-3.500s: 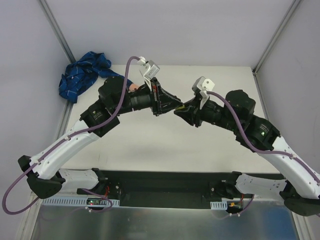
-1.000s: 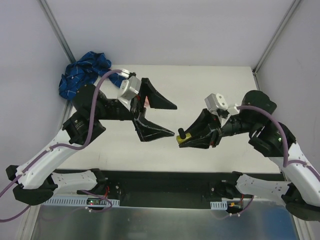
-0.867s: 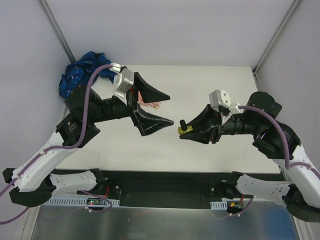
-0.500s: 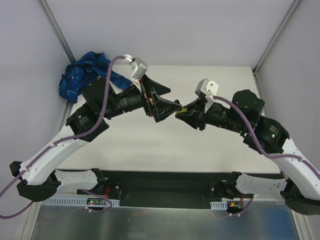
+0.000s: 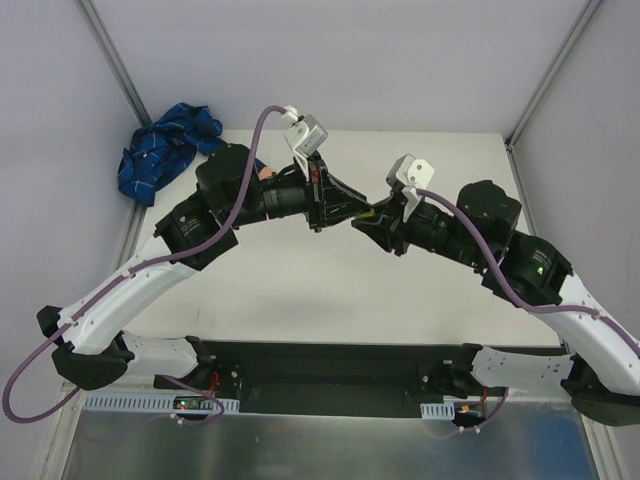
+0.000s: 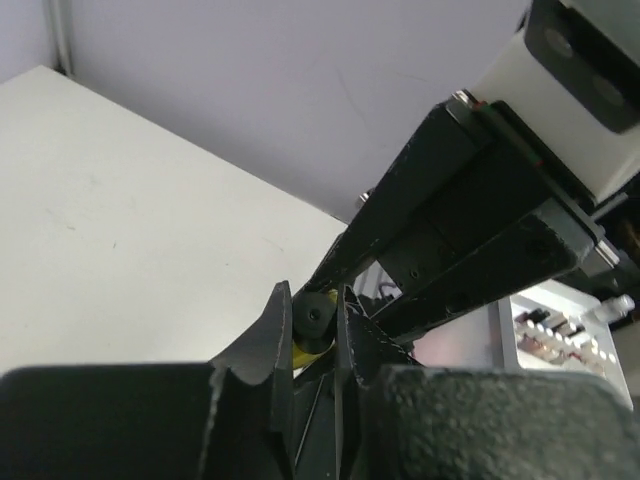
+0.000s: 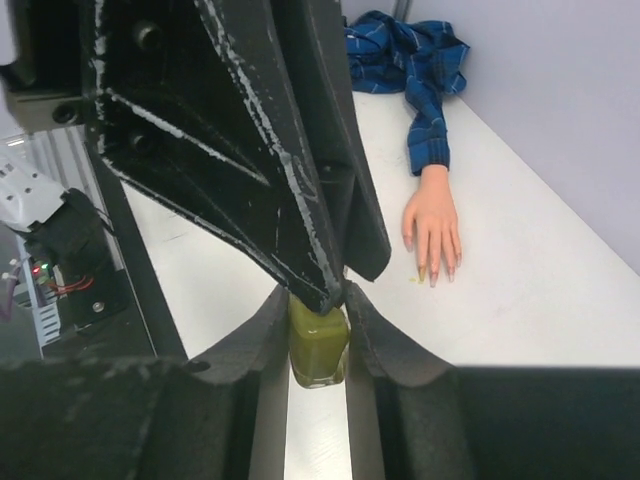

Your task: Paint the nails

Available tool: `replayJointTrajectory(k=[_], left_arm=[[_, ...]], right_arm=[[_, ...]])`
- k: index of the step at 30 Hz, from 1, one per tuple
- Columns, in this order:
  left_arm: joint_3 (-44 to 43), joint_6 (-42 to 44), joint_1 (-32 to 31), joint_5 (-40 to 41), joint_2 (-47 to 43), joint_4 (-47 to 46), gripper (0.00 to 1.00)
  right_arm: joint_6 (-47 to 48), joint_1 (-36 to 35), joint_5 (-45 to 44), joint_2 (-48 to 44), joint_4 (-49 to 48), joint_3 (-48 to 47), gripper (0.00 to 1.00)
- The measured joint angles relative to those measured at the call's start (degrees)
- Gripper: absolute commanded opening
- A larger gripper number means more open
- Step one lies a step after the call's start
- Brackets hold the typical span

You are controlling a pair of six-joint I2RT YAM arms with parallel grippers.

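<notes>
One bottle (image 7: 318,347) was gripped twice: right fingers (image 7: 245,365) clenched on its olive-yellow body, left fingers (image 7: 300,200) pinching its dark cap (image 6: 315,316). Well beyond the bottle, the nails (image 7: 432,274) tipped the mannequin hand (image 7: 430,225), which lay flat on the desk (image 7: 540,300).

The left gripper (image 6: 313,300) is closed on the dark cap (image 6: 316,318) of a yellow bottle (image 6: 308,352). The right gripper (image 6: 366,296) extends from lower right to the bottle, above a white table (image 6: 100,200).
</notes>
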State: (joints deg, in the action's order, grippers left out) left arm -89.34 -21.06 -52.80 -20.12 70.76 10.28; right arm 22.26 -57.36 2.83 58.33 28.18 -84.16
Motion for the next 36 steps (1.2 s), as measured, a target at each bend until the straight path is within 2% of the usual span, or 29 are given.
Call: replayJointTrajectory(k=[1, 3, 6, 8, 10, 12, 13, 14, 15, 16, 17, 20, 27, 33, 36], left_arm=[[-0.48, 0.50, 0.04, -1.97, 0.31, 0.35, 0.00], [-1.46, 2.27, 0.85, -9.73, 0.74, 1.60, 0.00], [-1.92, 5.14, 0.98, -24.44, 0.33, 1.46, 0.00], [-0.72, 6.62, 0.22, -33.24, -1.42, -1.95, 0.00], [1.11, 8.02, -1.22, -38.36, -3.15, -6.03, 0.00], [3.15, 8.55, -1.51, -40.48, -4.28, -8.61, 0.01], [4.11, 8.57, -1.51, -40.39, -4.68, -9.07, 0.28], [4.76, 8.55, -1.46, -39.85, -4.83, -9.29, 0.45], [4.98, 8.59, -1.31, -38.75, -4.90, -9.53, 0.61], [4.98, 8.70, -1.07, -37.70, -4.90, -9.70, 0.69], [4.98, 8.66, -0.98, -36.72, -5.20, -9.90, 0.90], [5.11, 8.28, 0.04, -29.29, -7.37, -10.14, 0.95], [5.75, 5.55, 0.37, -10.78, -12.28, -10.01, 0.94], [5.01, 1.64, 0.37, -4.15, -9.97, -10.03, 0.90], [4.68, 0.50, 0.35, -2.32, -6.97, -9.44, 0.85]], right_arm=[[0.35, 0.26, 1.14, -0.04, 0.04, 0.00, 0.00], [1.40, 1.66, 9.14, -0.31, 1.84, -0.52, 0.00], [2.23, 3.32, 27.30, 0.74, 8.50, -4.70, 0.00], [1.99, 3.41, 39.91, 1.51, 9.60, -6.82, 0.00], [-0.28, 2.86, 49.03, 1.97, 5.09, -5.20, 0.00], [-5.09, 3.34, 54.45, 1.68, -1.95, -1.09, 0.00], [-6.84, 4.22, 56.39, 1.68, -3.65, 0.26, 0.00], [-8.31, 5.33, 57.79, 1.68, -4.81, 1.20, 0.00], [-9.27, 6.23, 58.55, 1.55, -5.64, 1.81, 0.00], [-9.75, 7.04, 59.23, 1.46, -6.03, 1.99, 0.00], [-9.81, 7.76, 59.41, 1.11, -5.84, 2.01, 0.00], [-8.46, 8.09, 57.81, -0.81, -4.17, 1.49, 0.00], [-4.15, 7.98, 41.77, -3.04, -0.76, -0.50, 0.00], [-1.92, 4.79, 21.09, -1.44, 0.13, -0.46, 0.00], [-1.40, 2.73, 14.40, -1.27, 0.50, -0.42, 0.00]])
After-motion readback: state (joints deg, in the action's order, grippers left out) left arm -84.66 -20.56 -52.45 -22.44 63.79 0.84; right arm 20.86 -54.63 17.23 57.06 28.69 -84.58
